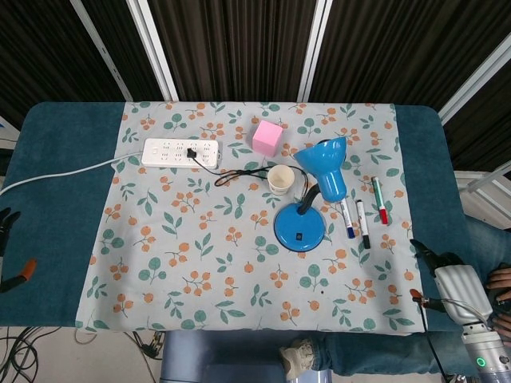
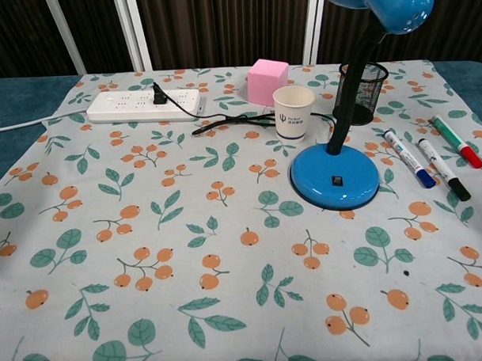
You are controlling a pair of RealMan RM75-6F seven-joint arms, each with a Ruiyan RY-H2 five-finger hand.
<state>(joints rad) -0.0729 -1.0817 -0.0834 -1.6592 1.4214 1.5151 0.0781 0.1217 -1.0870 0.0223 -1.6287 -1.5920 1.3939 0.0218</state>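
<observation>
Fingers (image 1: 421, 252) of the right hand (image 1: 453, 281) lay outstretched and empty by the flowered cloth's (image 1: 200, 239) near right corner, head view.
We saw only a dark sliver of the left hand (image 1: 6, 219) at the table's (image 1: 56, 159) edge, grip unreadable. From the chest camera we found neither hand, just things such as the blue lamp (image 2: 334, 177), paper cup (image 2: 294, 113) and three markers (image 2: 439, 164), well apart from both.

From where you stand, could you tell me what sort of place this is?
Probably a staged desk in a lab or test room: a desk lamp, a power strip and markers sit on a flowery cloth before dark curtains.
</observation>
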